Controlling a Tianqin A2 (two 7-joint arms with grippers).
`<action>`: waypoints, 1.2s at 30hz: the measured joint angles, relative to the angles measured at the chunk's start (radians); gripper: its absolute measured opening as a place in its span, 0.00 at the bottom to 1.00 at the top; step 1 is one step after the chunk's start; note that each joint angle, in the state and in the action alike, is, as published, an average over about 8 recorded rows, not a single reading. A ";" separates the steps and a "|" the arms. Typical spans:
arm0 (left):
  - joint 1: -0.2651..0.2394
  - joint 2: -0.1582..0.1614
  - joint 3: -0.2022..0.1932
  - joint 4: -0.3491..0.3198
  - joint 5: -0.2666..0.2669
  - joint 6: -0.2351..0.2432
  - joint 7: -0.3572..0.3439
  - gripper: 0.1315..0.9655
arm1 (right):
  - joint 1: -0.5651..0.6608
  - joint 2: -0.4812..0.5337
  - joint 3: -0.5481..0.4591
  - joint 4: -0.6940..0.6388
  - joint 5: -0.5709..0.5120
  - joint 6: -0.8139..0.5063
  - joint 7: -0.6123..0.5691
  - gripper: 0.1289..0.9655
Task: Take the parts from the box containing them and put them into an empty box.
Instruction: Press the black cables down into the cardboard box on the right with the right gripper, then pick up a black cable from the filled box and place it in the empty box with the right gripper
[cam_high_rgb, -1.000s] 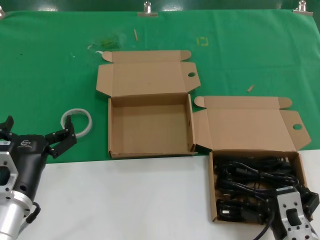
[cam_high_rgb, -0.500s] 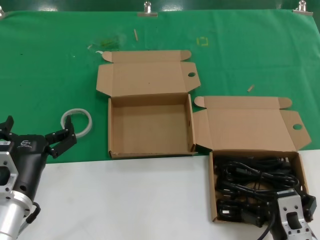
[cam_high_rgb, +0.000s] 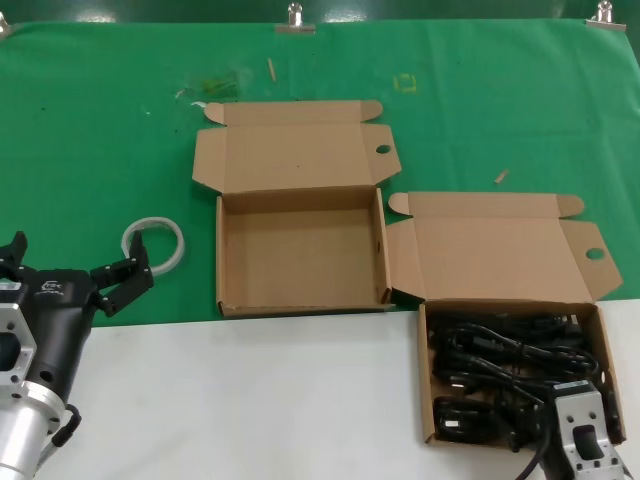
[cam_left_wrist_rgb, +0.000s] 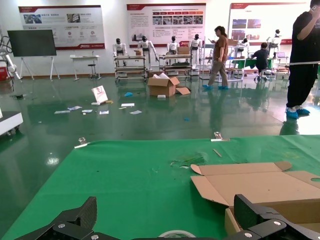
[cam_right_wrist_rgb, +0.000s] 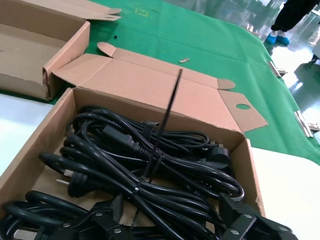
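**Right gripper poised in the cord box, left gripper parked**

Two brown cardboard boxes are seen on the work surface in the head view. The box containing the parts (cam_high_rgb: 603, 345) is placed to the robot's right, partly on the white table (cam_high_rgb: 250, 400) and partly on the green cloth (cam_high_rgb: 100, 130); its winged lid (cam_high_rgb: 495, 258) is folded back, with a round hole in the far right wing. The power cords (cam_high_rgb: 505, 360) are heaped inside it as looped black bundles with chunky plugs, filling most of the floor. In the right wrist view the cords (cam_right_wrist_rgb: 150, 170) are shown tied by a thin black strap, one end of which is raised above the bundle.

The right gripper (cam_right_wrist_rgb: 172, 222) is set low over the near end of this box, just above the cords. Its fingers (cam_right_wrist_rgb: 107, 220) are spread moderately apart, and nothing is clamped between them; whether the tips are touching cable cannot be told.

The empty box (cam_high_rgb: 228, 300) is placed to the left of the full one and slightly farther back, on the green cloth, its plain lid (cam_high_rgb: 290, 155) opened away from the robot. The two boxes are close together at one corner.

The left gripper (cam_high_rgb: 75, 270) is parked at the near left edge, with its fingers held wide and empty. A translucent tape ring (cam_high_rgb: 155, 243) is seen lying just beyond it on the cloth.
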 joint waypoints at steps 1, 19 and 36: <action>0.000 0.000 0.000 0.000 0.000 0.000 0.000 1.00 | 0.000 0.000 -0.001 0.000 -0.001 0.000 0.002 0.67; 0.000 0.000 0.000 0.000 0.000 0.000 0.000 1.00 | 0.010 0.000 -0.016 0.012 -0.008 0.013 0.017 0.31; 0.000 0.000 0.000 0.000 0.000 0.000 0.000 1.00 | -0.005 0.000 -0.011 0.184 0.015 0.113 -0.065 0.05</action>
